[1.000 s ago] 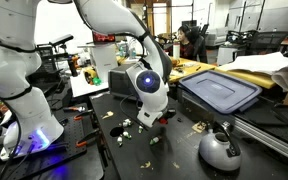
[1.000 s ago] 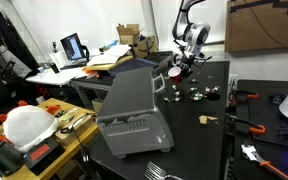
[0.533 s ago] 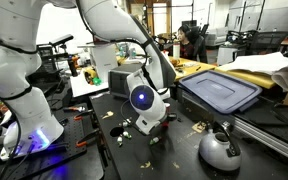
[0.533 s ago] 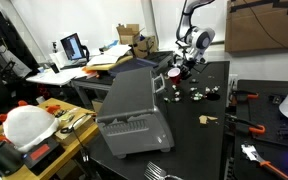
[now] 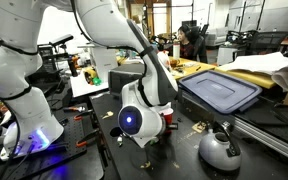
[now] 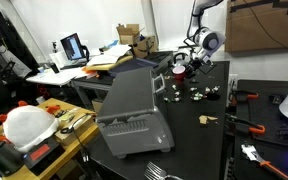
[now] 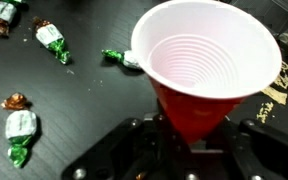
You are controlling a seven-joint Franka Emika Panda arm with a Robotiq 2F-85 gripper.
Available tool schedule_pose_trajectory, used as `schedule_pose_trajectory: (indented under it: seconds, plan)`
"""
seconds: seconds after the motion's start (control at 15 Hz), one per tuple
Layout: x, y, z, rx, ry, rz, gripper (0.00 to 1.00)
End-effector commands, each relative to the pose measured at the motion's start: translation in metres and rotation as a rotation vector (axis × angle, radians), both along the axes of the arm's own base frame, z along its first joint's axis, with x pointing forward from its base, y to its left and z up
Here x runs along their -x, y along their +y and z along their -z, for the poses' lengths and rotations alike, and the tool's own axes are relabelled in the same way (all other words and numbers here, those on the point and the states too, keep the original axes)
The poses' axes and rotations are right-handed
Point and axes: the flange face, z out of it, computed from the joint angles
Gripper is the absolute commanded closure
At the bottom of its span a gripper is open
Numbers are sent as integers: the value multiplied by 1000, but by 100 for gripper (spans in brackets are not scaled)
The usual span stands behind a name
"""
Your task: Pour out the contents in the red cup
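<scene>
In the wrist view my gripper [image 7: 190, 132] is shut on the red cup [image 7: 198, 98], its fingers on either side of the tapered lower wall. The cup's pale inside [image 7: 201, 55] faces the camera and holds nothing. The contents [image 7: 50, 37] lie loose on the black table [image 7: 79, 95]: small wrapped bits in green, white and brown, scattered to the left of the cup. In an exterior view the cup [image 6: 181, 68] shows as a red spot at the gripper [image 6: 189, 66], above pale bits [image 6: 198, 95] on the table. In an exterior view the wrist [image 5: 132, 120] hides the jaws.
A grey toaster oven [image 6: 134, 108] stands on the near part of the table. A blue-lidded bin [image 5: 222, 90] and a rounded grey object [image 5: 220, 150] sit beside the arm. Red-handled tools [image 6: 246, 98] lie near the table's edge.
The wrist has turned and swung with the cup still gripped, coming lower and nearer the camera in an exterior view. The jaws have not changed.
</scene>
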Motion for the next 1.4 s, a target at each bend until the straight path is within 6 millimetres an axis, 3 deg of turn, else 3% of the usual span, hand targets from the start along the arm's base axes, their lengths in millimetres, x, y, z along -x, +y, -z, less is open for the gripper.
schedule_pose_trajectory:
  seconds: [0.0,0.2,0.27,0.33,0.47,0.87,1.33]
  plan:
    - [1,2,15,-54,-57,29,92]
    - [-2,13,28,-109,-82,40,92]
    - [-3,15,30,-120,-90,41,75]
    - [-3,17,31,-131,-97,40,45]
    - [-3,17,30,-133,-106,35,44]
    - [3,5,17,-57,-85,4,1]
    - [5,-7,-20,106,-49,-70,0]
